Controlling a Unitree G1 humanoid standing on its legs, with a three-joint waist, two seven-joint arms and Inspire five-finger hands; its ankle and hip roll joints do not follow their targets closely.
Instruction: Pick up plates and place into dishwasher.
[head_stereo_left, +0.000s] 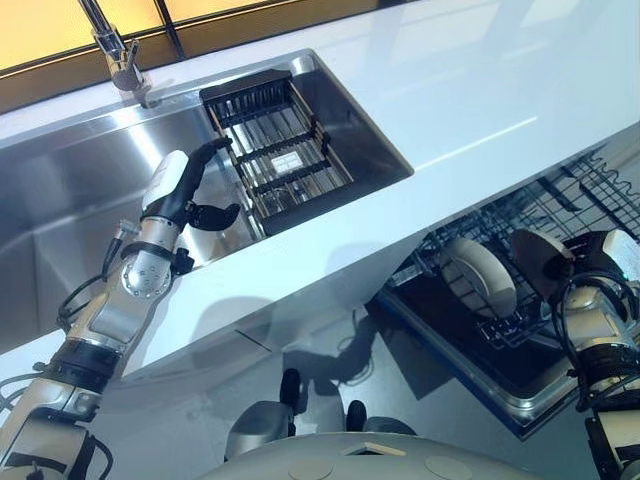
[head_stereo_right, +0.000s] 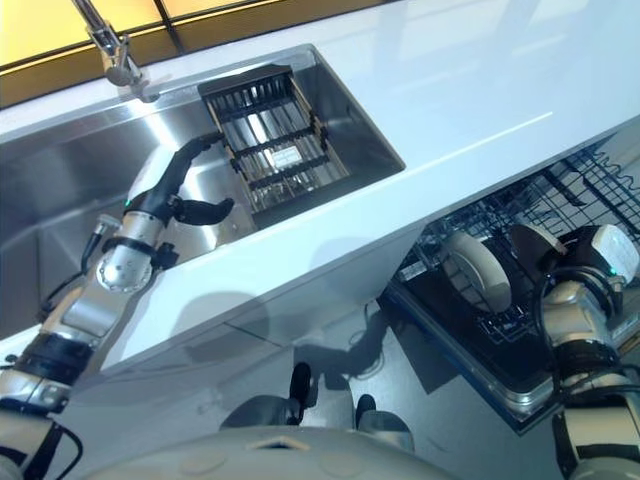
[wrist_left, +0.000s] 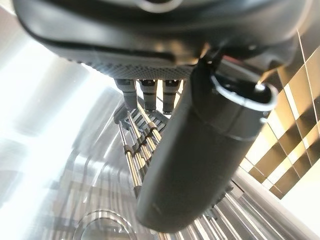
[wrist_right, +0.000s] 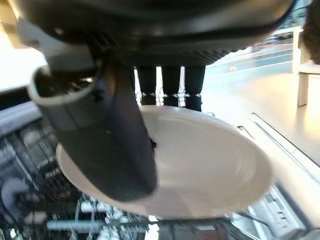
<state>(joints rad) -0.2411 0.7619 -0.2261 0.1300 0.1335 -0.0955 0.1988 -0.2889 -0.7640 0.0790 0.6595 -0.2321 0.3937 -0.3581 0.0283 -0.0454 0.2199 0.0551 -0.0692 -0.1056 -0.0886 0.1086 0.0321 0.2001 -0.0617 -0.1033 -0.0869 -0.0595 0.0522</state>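
Observation:
A white plate (wrist_right: 200, 160) stands on edge in the lower dishwasher rack (head_stereo_left: 560, 200), under the counter at the right. My right hand (head_stereo_left: 600, 262) is shut on it, thumb across its face and fingers (wrist_right: 170, 85) behind the rim. The held plate (head_stereo_left: 540, 255) stands beside a second white plate (head_stereo_left: 482, 275) upright in the rack. My left hand (head_stereo_left: 185, 195) hangs open inside the steel sink (head_stereo_left: 70, 190), holding nothing, with its fingers (wrist_left: 150, 90) stretched toward a dark dish rack (head_stereo_left: 275, 150).
The white counter (head_stereo_left: 480, 100) runs between the sink and the open dishwasher below it. A faucet (head_stereo_left: 120, 50) rises at the sink's far edge. The pulled-out dishwasher rack has wire tines on all sides of the plates.

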